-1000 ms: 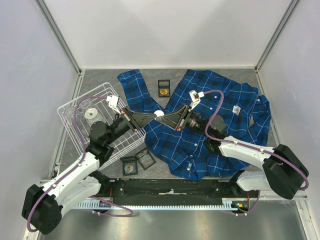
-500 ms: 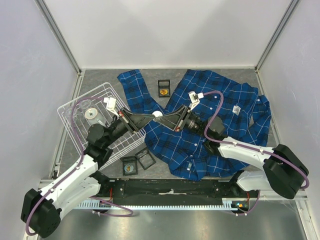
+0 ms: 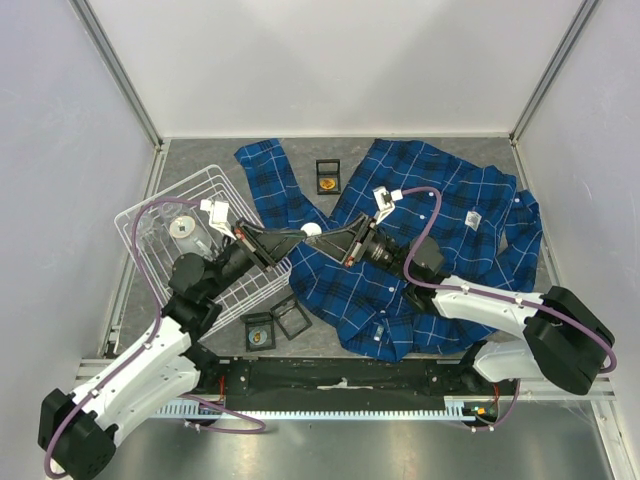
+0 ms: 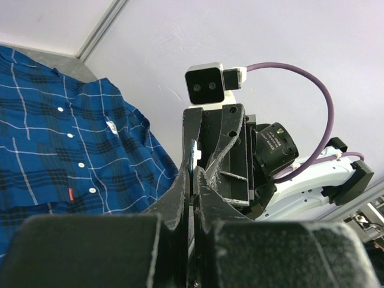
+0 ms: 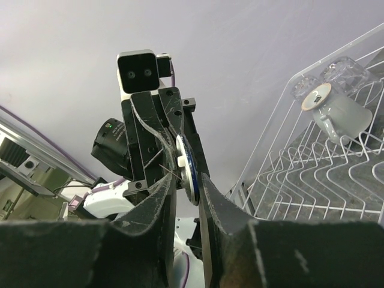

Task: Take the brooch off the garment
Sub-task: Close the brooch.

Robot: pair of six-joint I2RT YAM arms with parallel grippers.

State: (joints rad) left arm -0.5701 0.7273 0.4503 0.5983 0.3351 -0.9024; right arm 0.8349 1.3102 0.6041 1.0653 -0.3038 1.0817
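The two arms meet up in the air, above the gray counter (image 3: 200, 160). Between them is the brooch (image 5: 187, 165). It is a small round flat thing, white with a blue rim, and it has a pin on one side. It is not touching the garment (image 3: 440, 220).

The left gripper (image 4: 192, 180) is pressed together. It pinches the thin edge of the brooch, which sticks out from its tips like a little white line.

The right gripper (image 5: 188, 186) comes at it from the other side. Its two fingers are a little bit apart, and the brooch sits in the gap between them. I cannot tell if they are squeezing it.

The garment is a big blue plaid shirt with small white buttons. It lies spread out flat on the right part of the counter, under the right arm. One sleeve reaches toward the back left.

A white wire basket (image 3: 168, 190) stands on the left. A white cup (image 5: 343, 115) lies inside it.

A small black box (image 3: 328, 176) sits near the back, beside the shirt, with something orange in it. Two more small black boxes (image 3: 258, 330) (image 3: 292, 318) sit near the front, just beside the bottom edge of the shirt.
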